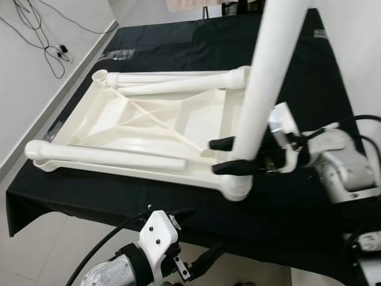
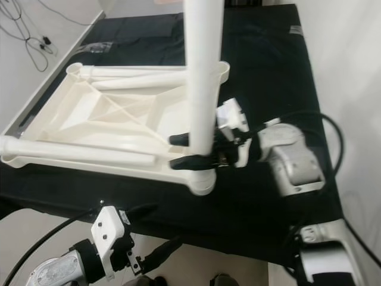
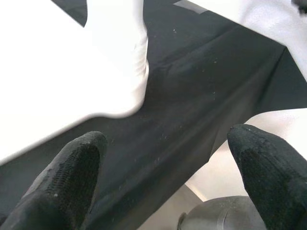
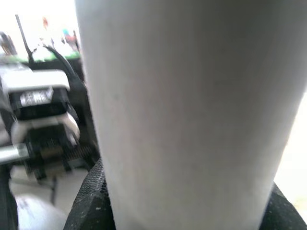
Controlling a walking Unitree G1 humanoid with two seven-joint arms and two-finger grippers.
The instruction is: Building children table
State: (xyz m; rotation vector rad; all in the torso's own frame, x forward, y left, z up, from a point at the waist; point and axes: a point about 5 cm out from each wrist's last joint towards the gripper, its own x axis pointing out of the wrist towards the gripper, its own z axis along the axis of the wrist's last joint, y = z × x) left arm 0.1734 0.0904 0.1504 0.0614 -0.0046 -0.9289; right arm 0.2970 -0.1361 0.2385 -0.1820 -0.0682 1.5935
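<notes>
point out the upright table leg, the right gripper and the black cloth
upright table leg [image 1: 266,77], left eye view, middle of the white tube
right gripper [image 1: 225,156], left eye view, between its black fingertips, clamped around the leg
black cloth [image 1: 178,42], left eye view, bare part beyond the tabletop

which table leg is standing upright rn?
The leg at the tabletop's near right corner, clamped by the right gripper. The other two legs lie flat on the upturned tabletop.

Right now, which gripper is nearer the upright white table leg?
Right. The right gripper is clamped around the upright table leg near its base; the left gripper sits below the black cloth's near edge, jaws open.
</notes>
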